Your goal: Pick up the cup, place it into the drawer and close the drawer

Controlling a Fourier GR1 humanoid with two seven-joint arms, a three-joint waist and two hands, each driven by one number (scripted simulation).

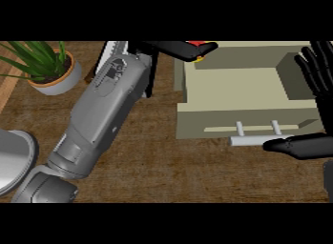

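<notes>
- A brown, wood-grained worktop [161, 171] is seen from steeply above.
- An open beige drawer [306, 110] is set at the upper right of the view, its hollow facing up and its front panel turned toward the lower edge.
- A pale bar handle [252, 140] is carried on two short posts at the drawer's front panel.
- The left grey forearm [102, 112] is stretched diagonally from the lower left up toward the drawer's far left corner.
- The left robot hand [174, 48] is seen at the top of the view, its black fingers curled round a red object.
- That red object, taken to be the cup [201, 46], is held at the drawer's upper left corner, above the rim; only a small part of it is shown, so its shape cannot be told.
- Whether the cup is touching the drawer cannot be told.
- The right robot hand [324, 81] is shown at the right edge, released, with fingers straight and pointing up over the drawer's right side.
- Its thumb [303, 145] is extended leftward, just beside the right end of the handle; contact cannot be made out.
- A potted plant [50, 66] with long green leaves in a white and orange pot is placed at the upper left.
- A grey rounded object [7, 159] is partly seen at the left edge.
</notes>
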